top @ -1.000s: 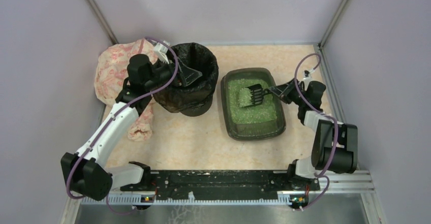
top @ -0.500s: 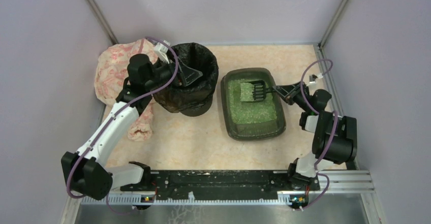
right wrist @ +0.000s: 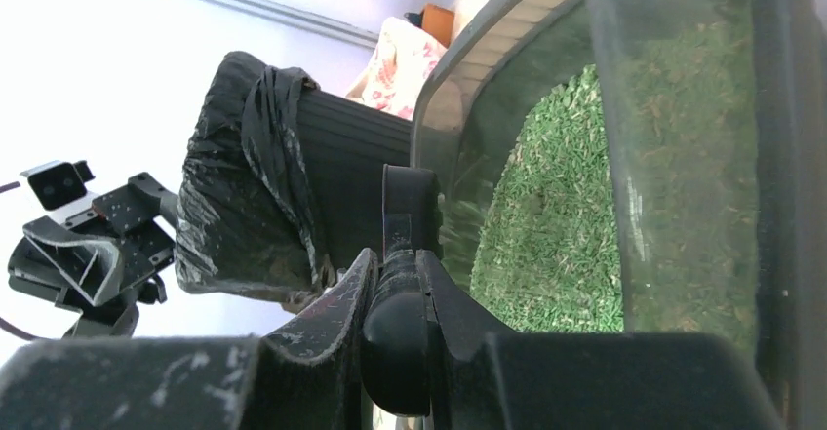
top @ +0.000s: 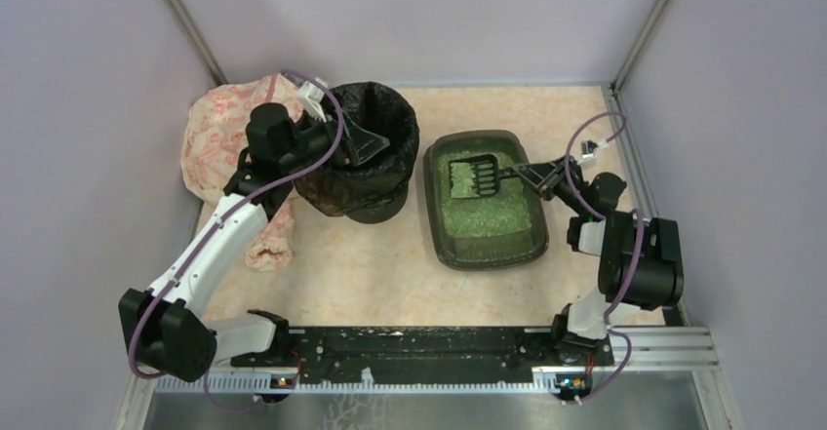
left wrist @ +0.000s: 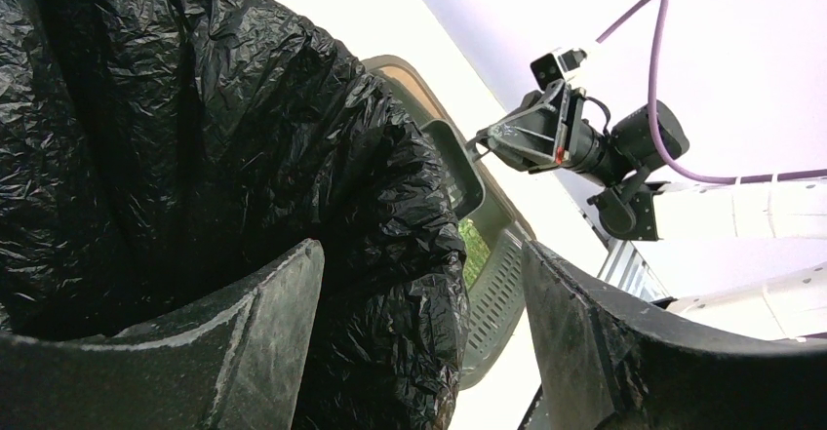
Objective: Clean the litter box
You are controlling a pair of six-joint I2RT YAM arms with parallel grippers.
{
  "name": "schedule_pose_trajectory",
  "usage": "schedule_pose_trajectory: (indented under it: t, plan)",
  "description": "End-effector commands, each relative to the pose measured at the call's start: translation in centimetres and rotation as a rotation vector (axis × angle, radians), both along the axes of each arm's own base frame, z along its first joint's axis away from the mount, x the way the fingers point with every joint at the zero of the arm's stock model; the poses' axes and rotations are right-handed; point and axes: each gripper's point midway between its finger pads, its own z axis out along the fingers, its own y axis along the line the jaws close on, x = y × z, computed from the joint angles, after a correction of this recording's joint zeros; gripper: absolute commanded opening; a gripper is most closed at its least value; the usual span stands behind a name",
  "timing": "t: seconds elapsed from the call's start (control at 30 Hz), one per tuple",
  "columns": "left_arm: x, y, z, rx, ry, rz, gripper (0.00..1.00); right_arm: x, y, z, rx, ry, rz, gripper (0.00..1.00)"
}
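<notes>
Green litter fills the litter box (top: pixel 488 256). It sits on the table (top: pixel 371 274), just right of the black-bagged bin (top: pixel 375 184). The right gripper (top: pixel 539 174) squeezes the scoop (top: pixel 473 176) handle over the litter. The left gripper (top: pixel 359 145) is spread wide at the bin's rim.

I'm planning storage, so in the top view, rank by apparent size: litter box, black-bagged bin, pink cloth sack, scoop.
Largest, too alike to rank: shallow grey-green plastic litter box, round bin lined with black plastic bag.
Similar but unsure, partly hidden by the left arm: pink patterned cloth sack.
Clearly smallest: black slotted plastic scoop.
</notes>
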Motion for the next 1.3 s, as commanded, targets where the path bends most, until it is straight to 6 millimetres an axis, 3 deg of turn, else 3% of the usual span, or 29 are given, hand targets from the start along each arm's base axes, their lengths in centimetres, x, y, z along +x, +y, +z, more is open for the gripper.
schedule_pose_trajectory:
  t: [0.0,0.07,0.23,0.37,0.47,0.63,0.8,1.0,1.17,1.27]
  plan:
    - [0.0,-0.3,0.4,-0.008,-0.026,-0.021,0.80,0.4,-1.3,1.6,-0.040,-0.094,-0.041,0.00]
    - [0.0,-0.2,0.5,-0.007,-0.029,-0.018,0.80,0.4,-2.1,1.8,-0.038,-0.095,-0.055,0.00]
    - [-0.1,-0.3,0.7,-0.011,-0.033,-0.021,0.80,-0.4,-0.2,1.6,-0.027,-0.090,0.020,0.00]
    - [0.0,-0.2,0.6,-0.011,-0.030,-0.018,0.80,-0.4,-1.2,1.0,-0.027,-0.072,-0.027,0.00]
    - [0.0,-0.3,0.5,-0.012,-0.027,-0.021,0.80,-0.7,0.6,1.3,-0.022,-0.084,0.050,0.00]
    - [0.0,-0.2,0.6,-0.009,-0.033,-0.015,0.80,-0.2,-3.1,1.3,0.049,-0.054,-0.062,0.00]
    - [-0.1,-0.2,0.8,-0.005,-0.046,-0.021,0.80,-0.7,-0.5,1.4,0.156,-0.017,0.024,0.00]
    - [0.0,-0.2,0.6,-0.001,-0.045,-0.015,0.80,0.3,-4.2,0.7,0.195,0.021,-0.097,0.00]
    - [-0.1,-0.3,0.6,0.003,-0.049,-0.025,0.80,0.5,-1.7,0.0,0.156,0.056,-0.019,0.00]
    - [-0.1,-0.2,0.8,0.007,-0.061,-0.018,0.80,0.8,-4.0,0.1,0.145,0.058,-0.090,0.00]
